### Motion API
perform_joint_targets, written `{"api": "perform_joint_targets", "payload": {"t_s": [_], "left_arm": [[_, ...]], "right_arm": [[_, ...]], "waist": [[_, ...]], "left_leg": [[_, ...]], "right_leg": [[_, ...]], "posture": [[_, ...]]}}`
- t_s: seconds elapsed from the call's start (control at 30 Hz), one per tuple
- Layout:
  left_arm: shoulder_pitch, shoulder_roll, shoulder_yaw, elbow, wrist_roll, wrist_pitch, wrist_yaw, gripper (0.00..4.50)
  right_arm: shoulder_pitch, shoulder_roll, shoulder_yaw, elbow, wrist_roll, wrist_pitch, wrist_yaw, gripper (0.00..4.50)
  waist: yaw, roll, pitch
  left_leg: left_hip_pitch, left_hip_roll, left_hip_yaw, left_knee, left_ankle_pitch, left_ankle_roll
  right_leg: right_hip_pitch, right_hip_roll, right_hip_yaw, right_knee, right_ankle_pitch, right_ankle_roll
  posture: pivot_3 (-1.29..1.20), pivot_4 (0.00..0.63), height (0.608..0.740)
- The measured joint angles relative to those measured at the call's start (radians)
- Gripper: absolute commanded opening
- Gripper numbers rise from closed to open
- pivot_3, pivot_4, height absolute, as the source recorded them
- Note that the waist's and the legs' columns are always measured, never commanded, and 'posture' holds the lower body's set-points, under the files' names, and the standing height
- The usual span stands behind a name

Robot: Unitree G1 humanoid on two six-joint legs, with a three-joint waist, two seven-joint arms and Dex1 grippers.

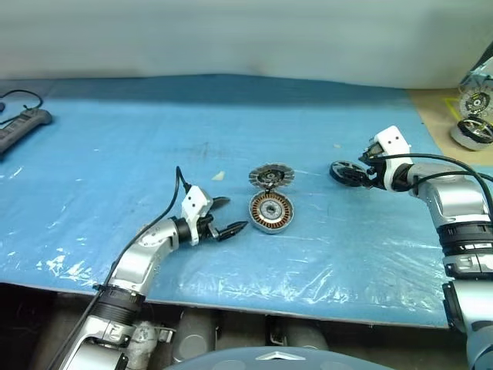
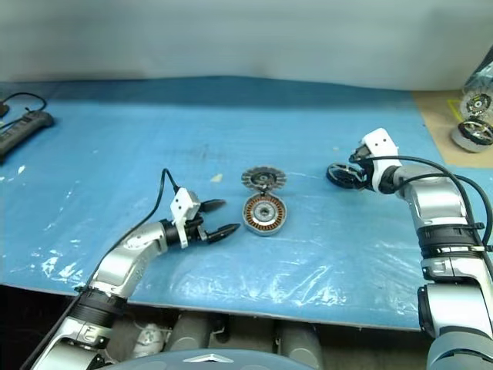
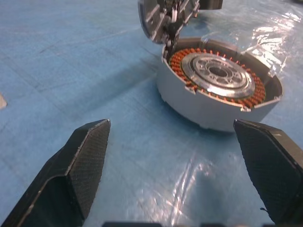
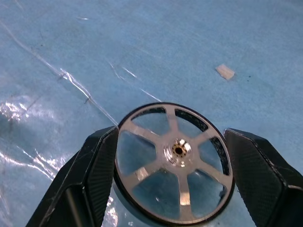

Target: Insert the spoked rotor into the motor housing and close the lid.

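R gripper open around spoked rotor, L gripper wide open, empty

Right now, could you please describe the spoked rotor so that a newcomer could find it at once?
Look to the robot's right on the blue table. There, between the right gripper's fingers, sits the spoked rotor: a dark ring with silvery spokes, unlike the copper-wound motor housing at centre.

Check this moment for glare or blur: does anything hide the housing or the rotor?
Left eye view: white glare streaks on the plastic-covered blue table, none over the motor housing. Left wrist view: windings are clear; the lid is cut off by the frame edge. Right wrist view: the spoked rotor is clear, glare streaks lying beside it.
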Motion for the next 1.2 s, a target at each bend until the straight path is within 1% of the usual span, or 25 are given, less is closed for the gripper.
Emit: {"api": "perform_joint_targets", "payload": {"t_s": [0.2, 0.47, 0.5, 0.53, 0.67, 0.7, 0.73, 0.83, 0.97, 1.07, 1.2], "left_arm": [[0.017, -0.006, -0.017, -0.046, 0.018, 0.017, 0.025, 4.50], [0.018, -0.017, -0.037, -0.123, 0.026, 0.065, 0.064, 4.50], [0.018, -0.017, -0.038, -0.123, 0.028, 0.067, 0.066, 4.50], [0.018, -0.017, -0.038, -0.123, 0.030, 0.069, 0.070, 4.50], [0.014, -0.022, -0.039, -0.123, 0.036, 0.076, 0.085, 4.50], [0.013, -0.023, -0.039, -0.123, 0.037, 0.077, 0.086, 4.50], [0.012, -0.024, -0.039, -0.123, 0.037, 0.078, 0.088, 4.50], [0.012, -0.026, -0.040, -0.132, 0.037, 0.086, 0.090, 4.50], [0.012, -0.024, -0.040, -0.159, 0.037, 0.101, 0.090, 4.50], [0.012, -0.020, -0.038, -0.168, 0.033, 0.119, 0.089, 4.50], [0.012, -0.008, -0.029, -0.199, 0.018, 0.145, 0.086, 4.50]], "right_arm": [[-0.015, -0.001, 0.076, 0.032, -0.056, 0.014, 0.023, 3.75], [-0.036, -0.001, 0.076, 0.056, -0.065, 0.044, 0.033, 3.75], [-0.036, -0.002, 0.077, 0.056, -0.065, 0.045, 0.039, 3.39], [-0.035, -0.003, 0.083, 0.056, -0.066, 0.047, 0.046, 3.15], [-0.025, -0.011, 0.092, 0.027, -0.072, 0.047, 0.067, 1.94], [-0.020, -0.012, 0.093, 0.014, -0.075, 0.046, 0.068, 1.57], [-0.019, -0.013, 0.094, 0.004, -0.081, 0.047, 0.068, 1.32], [-0.010, -0.012, 0.090, -0.015, -0.085, 0.057, 0.060, 1.32], [0.038, -0.003, 0.044, -0.080, -0.047, 0.073, 0.067, 1.32], [0.135, 0.018, -0.027, -0.216, 0.025, 0.067, 0.086, 1.32], [0.292, 0.036, -0.120, -0.441, 0.180, 0.097, 0.144, 1.32]], "waist": [[0.001, 0.000, 0.000], [0.000, 0.000, 0.000], [0.000, 0.000, 0.000], [0.000, 0.000, 0.000], [-0.001, 0.000, 0.000], [-0.001, 0.000, 0.000], [-0.002, 0.000, 0.000], [-0.001, 0.000, 0.000], [0.000, 0.000, 0.000], [0.000, 0.000, 0.000], [0.002, 0.001, 0.000]], "left_leg": [[0.000, 0.000, 0.000, 0.001, 0.000, 0.000], [0.000, 0.000, 0.000, 0.001, 0.000, 0.000], [0.000, 0.000, 0.000, 0.001, 0.000, 0.000], [0.000, 0.000, 0.000, 0.001, 0.000, 0.000], [0.001, 0.000, 0.000, 0.001, 0.000, 0.000], [0.002, 0.000, 0.000, 0.001, 0.000, 0.000], [0.004, 0.000, 0.000, 0.001, 0.000, 0.000], [0.008, 0.000, 0.000, 0.001, 0.000, -0.001], [0.008, 0.000, 0.000, 0.001, 0.000, -0.001], [0.005, 0.000, 0.000, -0.001, 0.000, -0.001], [0.001, 0.000, 0.000, -0.001, 0.000, 0.000]], "right_leg": [[0.000, 0.000, 0.000, 0.001, 0.000, 0.000], [0.000, 0.000, 0.000, 0.002, 0.000, 0.000], [0.000, 0.000, 0.000, 0.002, 0.000, 0.000], [0.000, 0.000, 0.000, 0.002, 0.000, 0.000], [0.001, 0.000, 0.000, 0.002, 0.000, 0.000], [0.002, 0.000, 0.000, 0.002, 0.000, 0.000], [0.003, 0.000, 0.000, 0.002, 0.000, 0.000], [0.007, 0.000, 0.001, 0.002, 0.000, 0.000], [0.007, 0.000, 0.001, 0.001, 0.000, 0.000], [0.003, 0.000, 0.001, 0.001, 0.000, 0.000], [0.000, 0.000, 0.001, 0.000, 0.000, 0.000]], "posture": [[0.00, 0.150, 0.740], [0.00, 0.150, 0.740], [0.00, 0.150, 0.740], [0.00, 0.150, 0.740], [0.00, 0.150, 0.740], [0.00, 0.150, 0.740], [0.00, 0.150, 0.740], [0.00, 0.150, 0.740], [0.00, 0.150, 0.740], [0.00, 0.150, 0.740], [0.00, 0.150, 0.740]]}}
